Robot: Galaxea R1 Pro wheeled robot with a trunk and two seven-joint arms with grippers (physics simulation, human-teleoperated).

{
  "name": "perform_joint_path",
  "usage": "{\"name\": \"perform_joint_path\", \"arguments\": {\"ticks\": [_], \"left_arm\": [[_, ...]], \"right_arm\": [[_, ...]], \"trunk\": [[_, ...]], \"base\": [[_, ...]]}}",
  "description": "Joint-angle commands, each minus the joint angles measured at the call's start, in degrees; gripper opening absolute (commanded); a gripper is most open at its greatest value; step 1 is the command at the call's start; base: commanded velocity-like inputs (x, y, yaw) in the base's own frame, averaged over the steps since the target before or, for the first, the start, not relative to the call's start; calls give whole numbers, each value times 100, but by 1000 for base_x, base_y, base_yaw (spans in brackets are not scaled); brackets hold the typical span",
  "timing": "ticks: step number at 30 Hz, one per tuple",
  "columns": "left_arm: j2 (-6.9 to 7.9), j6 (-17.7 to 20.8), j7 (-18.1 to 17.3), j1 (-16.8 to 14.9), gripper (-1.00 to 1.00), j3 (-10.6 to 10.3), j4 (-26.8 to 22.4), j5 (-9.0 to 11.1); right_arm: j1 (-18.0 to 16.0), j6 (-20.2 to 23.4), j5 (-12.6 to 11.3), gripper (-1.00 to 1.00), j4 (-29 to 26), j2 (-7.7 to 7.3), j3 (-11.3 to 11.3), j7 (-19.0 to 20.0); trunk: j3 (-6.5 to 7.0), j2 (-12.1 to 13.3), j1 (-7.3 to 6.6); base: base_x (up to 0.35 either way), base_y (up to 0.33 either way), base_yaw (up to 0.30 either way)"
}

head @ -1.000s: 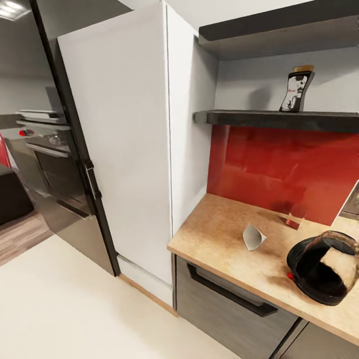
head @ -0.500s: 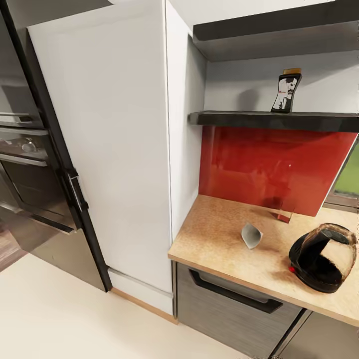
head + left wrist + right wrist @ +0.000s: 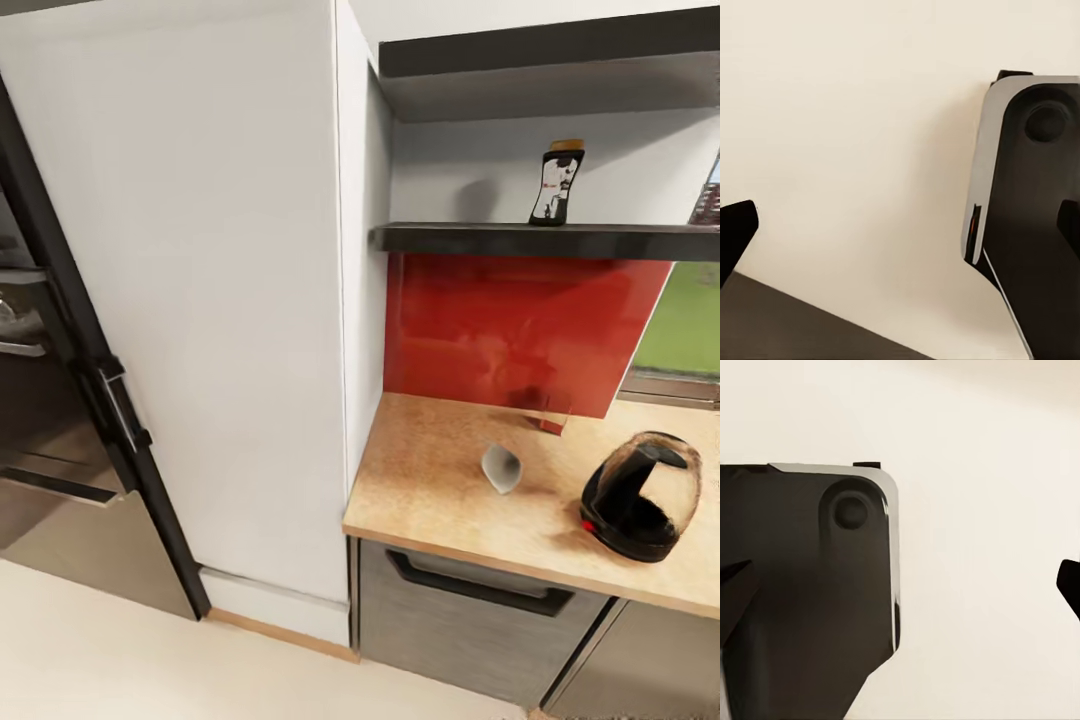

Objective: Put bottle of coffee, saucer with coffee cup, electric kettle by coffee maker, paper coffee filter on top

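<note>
The bottle of coffee [image 3: 556, 183] stands upright on the dark kitchen shelf [image 3: 470, 239], above a red backsplash. Below it, on the kitchen countertop [image 3: 430, 490], a folded grey-white paper coffee filter [image 3: 500, 467] lies near the middle. The smoky electric kettle [image 3: 640, 497] with its red button sits to the filter's right. The coffee maker, saucer and coffee cup are out of view. My left gripper [image 3: 900, 229] and right gripper [image 3: 900, 585] both hang open over the cream floor, far from the counter, with nothing between their fingers.
A tall white cabinet [image 3: 200, 300] stands left of the counter, with a black oven column [image 3: 40, 400] beyond it. A grey drawer with a black handle [image 3: 478, 592] sits under the worktop. A window [image 3: 690, 320] shows at the right. The robot's dark base [image 3: 1035, 225] appears beside each gripper.
The head camera has swung, so the whole picture slid left: the oven has nearly left the frame and a window has come in at the right. Bottle, filter and kettle stay in place.
</note>
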Motion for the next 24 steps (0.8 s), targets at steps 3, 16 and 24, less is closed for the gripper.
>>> {"name": "perform_joint_path", "arguments": {"ticks": [3, 16, 24], "left_arm": [[-1, -44, 12, 3, 100, 32, 30, -35], [-16, -44, 14, 11, 100, 30, 29, -40], [-19, -52, 14, 27, 100, 30, 32, -38]], "right_arm": [[-8, -21, 4, 100, 7, 0, -18, -1], [-5, -24, -8, 100, 1, 0, -30, 9], [-9, -9, -14, 100, -10, -2, -43, 14]], "trunk": [[-12, -12, 5], [-12, -12, 5], [-12, -12, 5]], "base": [[175, 304, -280], [31, 79, -281], [0, 0, -284]]}}
